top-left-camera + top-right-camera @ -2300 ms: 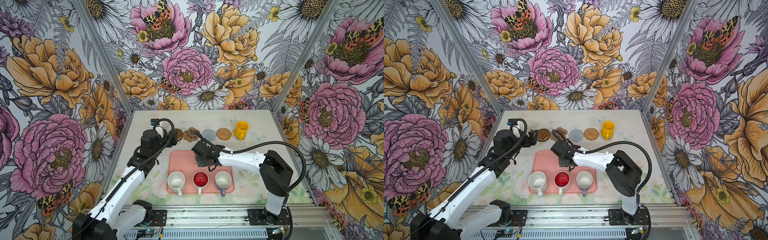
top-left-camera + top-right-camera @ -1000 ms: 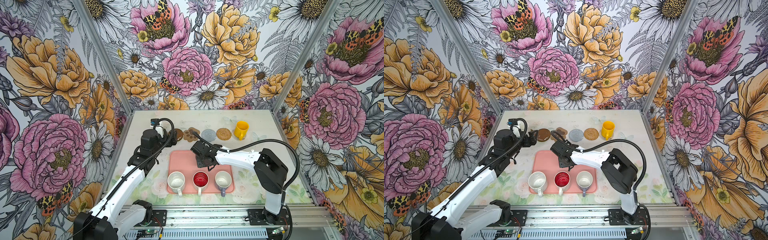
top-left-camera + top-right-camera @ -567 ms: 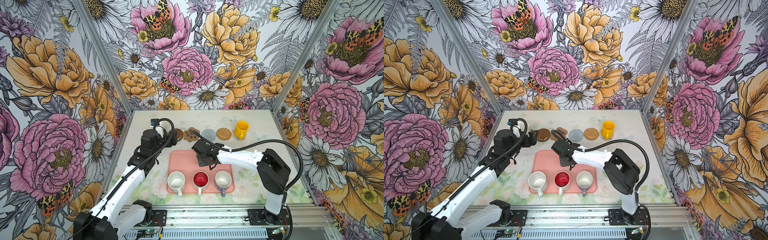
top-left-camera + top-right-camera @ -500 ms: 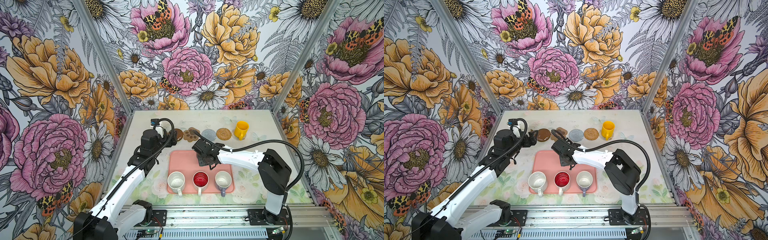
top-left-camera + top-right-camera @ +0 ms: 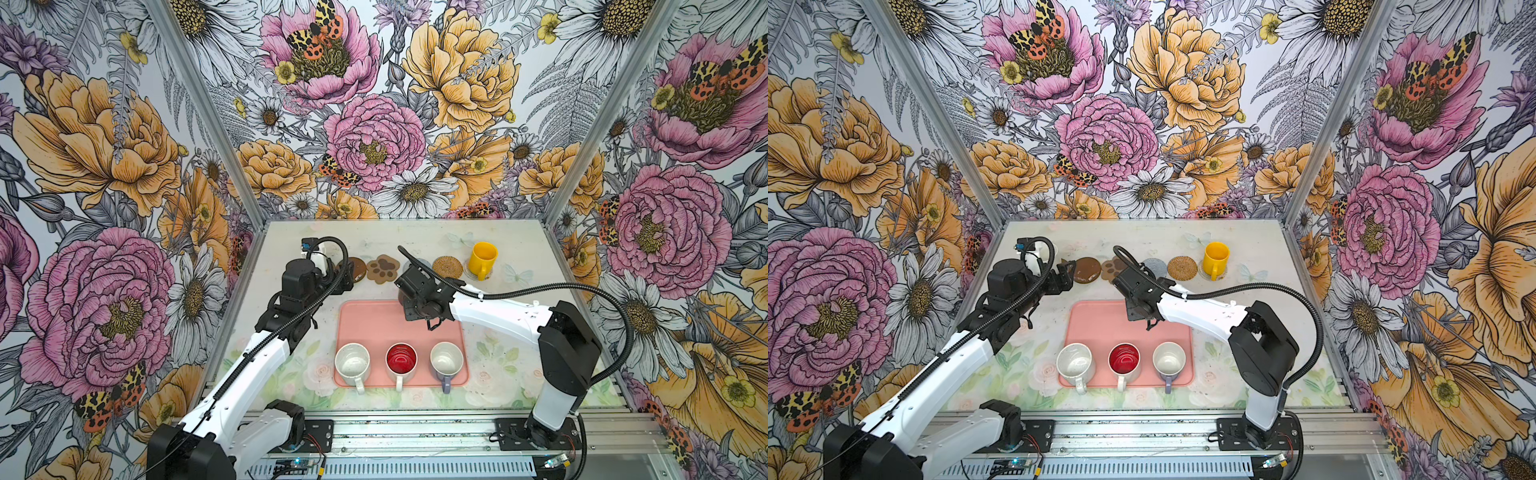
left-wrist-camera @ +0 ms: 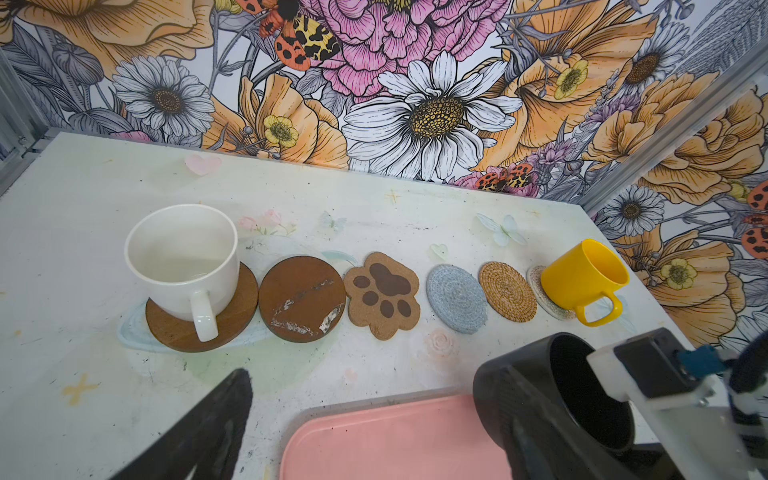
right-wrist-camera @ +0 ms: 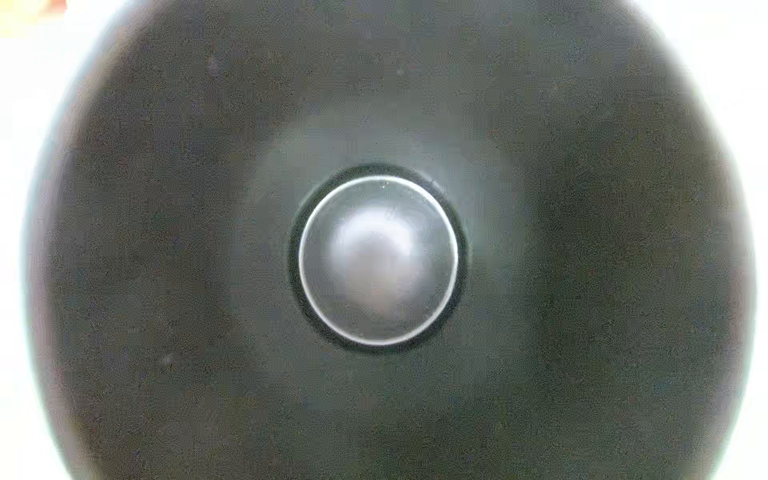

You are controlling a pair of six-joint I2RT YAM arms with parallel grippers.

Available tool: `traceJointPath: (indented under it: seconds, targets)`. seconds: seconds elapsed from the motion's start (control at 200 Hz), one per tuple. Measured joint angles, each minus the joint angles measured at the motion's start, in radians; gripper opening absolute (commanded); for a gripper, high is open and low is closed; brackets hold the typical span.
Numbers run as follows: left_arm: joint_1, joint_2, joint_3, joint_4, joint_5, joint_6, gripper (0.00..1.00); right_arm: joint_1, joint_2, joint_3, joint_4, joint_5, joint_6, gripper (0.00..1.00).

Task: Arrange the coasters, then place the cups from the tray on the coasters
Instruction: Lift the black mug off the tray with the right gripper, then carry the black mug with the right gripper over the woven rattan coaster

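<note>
Left wrist view has the whole row along the far side of the table (image 6: 83, 208): a white mug (image 6: 183, 262) sits on a brown disc (image 6: 232, 328). Next come a streaked disc (image 6: 302, 298), a paw coaster (image 6: 383, 294), a grey-blue round (image 6: 456, 298) and a rattan round (image 6: 507, 291). At the end, a yellow mug (image 6: 582, 274) sits on a cream round (image 6: 538, 286). Closer in, the glossy black mug (image 6: 519, 399) is at the far edge of the pink tray (image 5: 374, 324), its dark inside filling the right wrist view; whether its base touches down, I cannot tell. Both top views show three mugs along the tray's near edge, handles toward the front: speckled mug (image 5: 352, 362), red-lined mug (image 5: 401, 358), lavender mug (image 5: 446, 359). The tabletop is pale and scuffed, with faded flower prints, and bold floral walls (image 5: 374, 124) stand on three sides. The right arm stretches low across to the tray, right gripper (image 6: 596, 374) clamped on the black mug's rim. The left arm reaches forward, left gripper (image 5: 1066, 276) spread wide and empty, just beside the streaked disc.
</note>
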Motion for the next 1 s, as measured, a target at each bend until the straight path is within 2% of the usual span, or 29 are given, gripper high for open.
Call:
traceJointPath:
  seconds: [0.165, 0.375, 0.615, 1.001]
  targets:
    - [0.000, 0.000, 0.000, 0.000, 0.000, 0.000, 0.92, -0.058, -0.042, 0.000, 0.000, -0.005, -0.034, 0.00]
    - [0.006, 0.000, 0.000, 0.000, 0.000, 0.000, 0.92, -0.181, -0.063, 0.013, -0.011, -0.021, -0.098, 0.00]
    - [0.015, 0.000, 0.000, -0.001, 0.000, 0.000, 0.92, -0.284, -0.059, 0.113, -0.052, -0.031, -0.190, 0.00]
    - [0.018, 0.000, 0.000, -0.002, 0.000, 0.000, 0.92, -0.393, 0.101, 0.275, -0.071, -0.101, -0.264, 0.00]
